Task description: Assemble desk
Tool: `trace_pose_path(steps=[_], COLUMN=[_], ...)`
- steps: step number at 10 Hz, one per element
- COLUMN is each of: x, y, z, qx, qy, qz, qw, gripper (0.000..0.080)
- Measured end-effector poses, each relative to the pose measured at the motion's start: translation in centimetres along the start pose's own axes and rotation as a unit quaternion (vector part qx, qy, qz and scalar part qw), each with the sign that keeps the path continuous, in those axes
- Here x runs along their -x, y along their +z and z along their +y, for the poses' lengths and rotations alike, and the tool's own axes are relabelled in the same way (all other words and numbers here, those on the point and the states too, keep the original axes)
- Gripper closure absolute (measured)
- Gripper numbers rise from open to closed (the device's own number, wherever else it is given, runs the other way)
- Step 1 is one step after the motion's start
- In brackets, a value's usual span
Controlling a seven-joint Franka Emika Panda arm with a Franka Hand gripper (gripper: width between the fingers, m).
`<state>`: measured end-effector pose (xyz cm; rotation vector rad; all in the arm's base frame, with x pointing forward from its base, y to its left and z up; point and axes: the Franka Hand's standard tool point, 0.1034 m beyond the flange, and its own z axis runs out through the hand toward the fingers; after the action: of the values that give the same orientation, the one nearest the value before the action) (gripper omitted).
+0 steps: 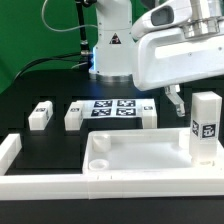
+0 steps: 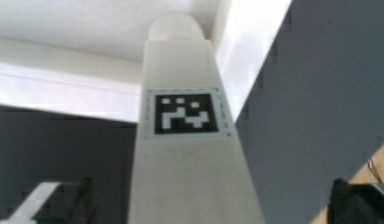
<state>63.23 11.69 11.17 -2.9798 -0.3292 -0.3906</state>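
Observation:
The white tray-like tabletop (image 1: 132, 139) lies on the black table at the front right. One white leg (image 1: 207, 126) with a tag stands upright at its right corner. Three more legs lie on the table: two at the exterior view's left (image 1: 40, 116) (image 1: 75, 116) and one (image 1: 147, 112) right of the marker board. My gripper (image 1: 190, 100) hangs over the upright leg's top; one finger (image 1: 175, 101) shows beside it. In the wrist view the leg (image 2: 185, 120) runs between the two fingers (image 2: 54, 201), with a gap on each side. The gripper (image 2: 207, 205) is open.
The marker board (image 1: 112, 108) lies flat behind the tabletop. Long white border bars run along the front (image 1: 100, 188) and the left (image 1: 9, 150). The arm's base (image 1: 110, 50) stands at the back, with cables beside it.

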Motion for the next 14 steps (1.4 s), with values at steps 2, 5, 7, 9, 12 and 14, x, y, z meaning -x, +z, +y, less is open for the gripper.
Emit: trace_pose_path(steps=[2,5,7,9,12,14], x=[-0.4,-0.7,-0.7,-0.7,-0.8,-0.9], y=[-0.2,-0.1,-0.1,-0.1,-0.1,-0.1], z=[0.5,1.2,1.2,1.3,1.4,1.6], qx=[-0.012,-0.016,-0.015,-0.008,0.004,0.025], qy=[0.004,0.020,0.028,0.093,0.208,0.392], qz=[-0.062,-0.094,-0.094,-0.094,-0.092,-0.085], qw=[0.998,0.995,0.995,0.991,0.974,0.916], gripper=[0.0151,0.0151,0.0400,0.0510,0.0510,0.0510])
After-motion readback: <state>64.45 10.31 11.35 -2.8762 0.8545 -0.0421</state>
